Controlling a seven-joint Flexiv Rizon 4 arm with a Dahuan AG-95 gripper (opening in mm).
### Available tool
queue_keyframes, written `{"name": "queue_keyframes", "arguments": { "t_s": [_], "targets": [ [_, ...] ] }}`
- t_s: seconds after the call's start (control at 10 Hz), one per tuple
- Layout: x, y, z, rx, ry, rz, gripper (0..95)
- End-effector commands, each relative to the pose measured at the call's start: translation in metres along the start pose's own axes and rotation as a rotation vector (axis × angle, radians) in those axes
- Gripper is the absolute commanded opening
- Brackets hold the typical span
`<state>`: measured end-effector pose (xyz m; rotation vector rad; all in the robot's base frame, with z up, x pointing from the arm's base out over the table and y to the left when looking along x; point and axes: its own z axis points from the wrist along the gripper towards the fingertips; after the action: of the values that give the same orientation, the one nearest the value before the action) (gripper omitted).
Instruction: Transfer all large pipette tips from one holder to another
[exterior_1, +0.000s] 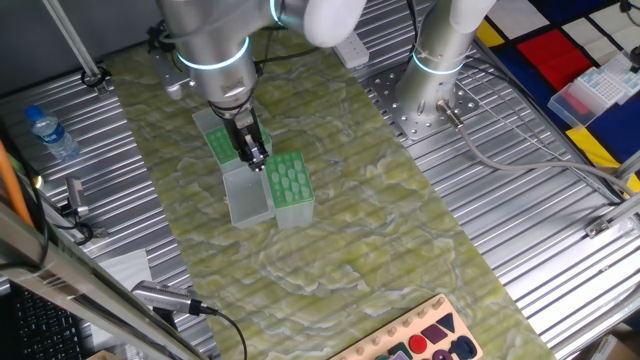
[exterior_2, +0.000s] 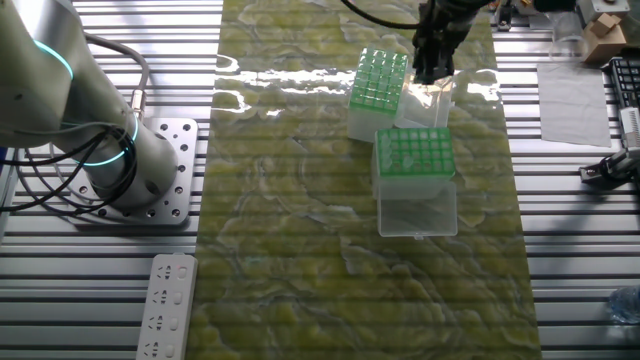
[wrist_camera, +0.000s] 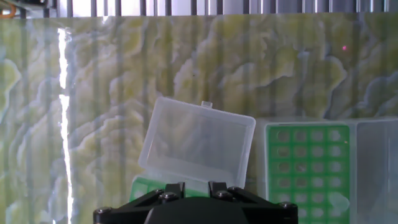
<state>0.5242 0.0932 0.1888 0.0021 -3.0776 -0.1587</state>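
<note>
A water bottle (exterior_1: 50, 134) lies on the metal surface (exterior_1: 520, 210). A white power strip (exterior_2: 167, 308) lies near the green mat (exterior_1: 340, 230). A toy board (exterior_1: 425, 338) sits at its edge.

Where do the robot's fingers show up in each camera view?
One fixed view: fingers upper left of centre.
The other fixed view: top edge, right of centre.
Hand view: bottom edge, centre.
Shared landmark: the yellow-green marbled mat.
</note>
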Motion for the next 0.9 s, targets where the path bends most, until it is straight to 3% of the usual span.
{"name": "queue_keyframes", "arguments": {
  "t_s": [0.1, 0.2, 0.5, 0.9],
  "targets": [
    [0.0014, -0.0018, -0.0014, 0.035, -0.006, -0.013, 0.0],
    [0.0014, -0.0018, -0.0014, 0.034, -0.002, -0.020, 19.0],
    [0.0014, -0.0018, -0.0014, 0.006, 0.031, -0.056, 19.0],
    [0.0014, -0.0018, -0.0014, -0.008, 0.038, -0.003, 19.0]
  ]
}}
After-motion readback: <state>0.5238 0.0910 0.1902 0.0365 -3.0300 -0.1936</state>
